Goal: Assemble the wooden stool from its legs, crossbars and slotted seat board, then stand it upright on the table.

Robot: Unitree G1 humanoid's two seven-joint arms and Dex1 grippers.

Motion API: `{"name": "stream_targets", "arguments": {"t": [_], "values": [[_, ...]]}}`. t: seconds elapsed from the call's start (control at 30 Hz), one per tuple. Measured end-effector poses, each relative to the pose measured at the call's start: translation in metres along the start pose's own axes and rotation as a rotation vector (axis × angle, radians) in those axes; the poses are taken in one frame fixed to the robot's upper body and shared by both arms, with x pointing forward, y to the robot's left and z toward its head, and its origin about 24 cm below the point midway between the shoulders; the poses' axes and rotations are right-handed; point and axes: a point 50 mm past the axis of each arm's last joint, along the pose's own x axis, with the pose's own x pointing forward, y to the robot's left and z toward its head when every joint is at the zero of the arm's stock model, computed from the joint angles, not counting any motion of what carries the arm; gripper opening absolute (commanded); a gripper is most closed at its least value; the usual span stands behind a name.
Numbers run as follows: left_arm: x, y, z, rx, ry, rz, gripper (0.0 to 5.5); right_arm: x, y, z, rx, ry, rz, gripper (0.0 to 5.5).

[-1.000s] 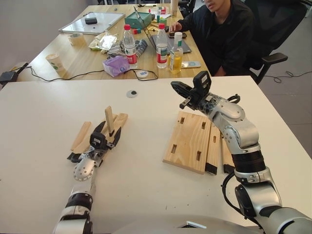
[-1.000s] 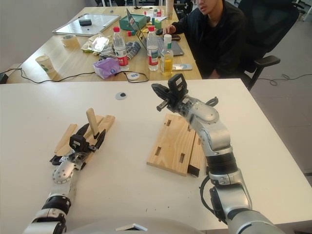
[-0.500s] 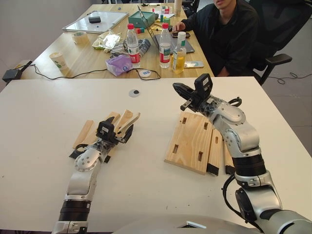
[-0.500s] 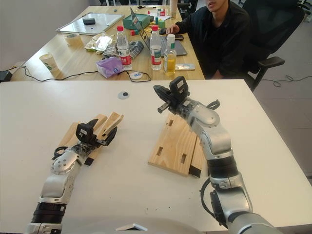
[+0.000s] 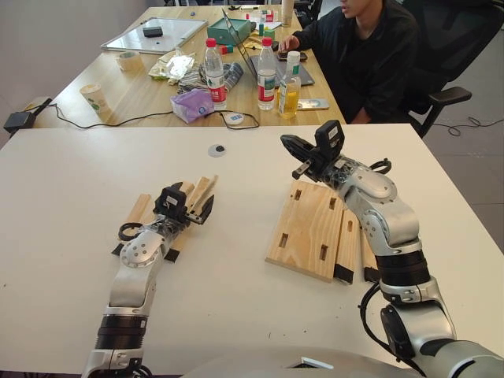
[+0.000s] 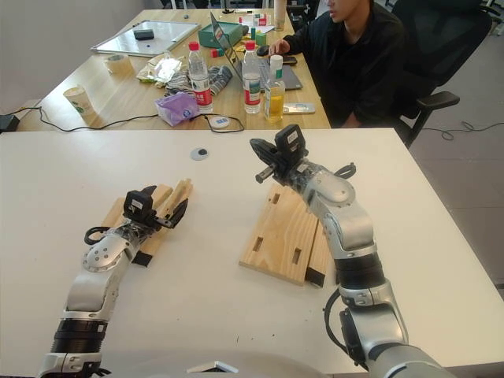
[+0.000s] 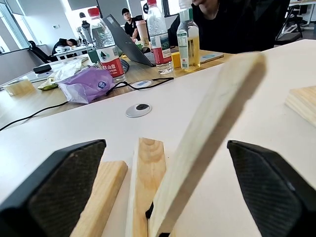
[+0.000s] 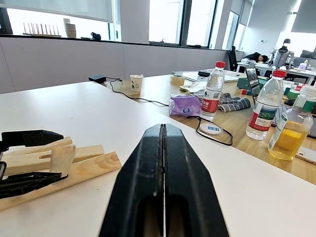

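Left gripper (image 5: 193, 213): positioned over a group of wooden pieces (image 5: 138, 209) lying on the left part of the white table (image 5: 71, 173). The fingers (image 7: 69, 173) are spread wide. One leg (image 7: 207, 138) stands tilted in the gap between them, its lower end among the flat pieces. Neither pad is seen to touch it.

Right gripper (image 5: 288, 143): held above the table just beyond the far edge of the seat board (image 5: 305, 228). Its fingers (image 8: 163, 163) are pressed together with nothing between them.

Seat board: lies flat, right of centre, slots facing up. Its right edge rests over further wooden pieces (image 5: 346, 240) that lie alongside it and have dark near ends.

The seat board and the left group of pieces are well apart.
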Motion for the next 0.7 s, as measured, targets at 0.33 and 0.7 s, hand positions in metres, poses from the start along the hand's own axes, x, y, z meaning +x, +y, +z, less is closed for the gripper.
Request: {"name": "stream_targets", "arguments": {"t": [0.33, 0.7], "values": [[0.000, 0.001, -0.001, -0.041, -0.011, 0.025, 4.53, 0.000, 0.000, 0.000, -0.001, 0.001, 0.000, 0.00], [0.015, 0.014, 0.026, -0.063, 0.087, 0.038, 4.53, -0.001, -0.001, -0.001, -0.008, 0.007, -0.005, 0.00]]}}
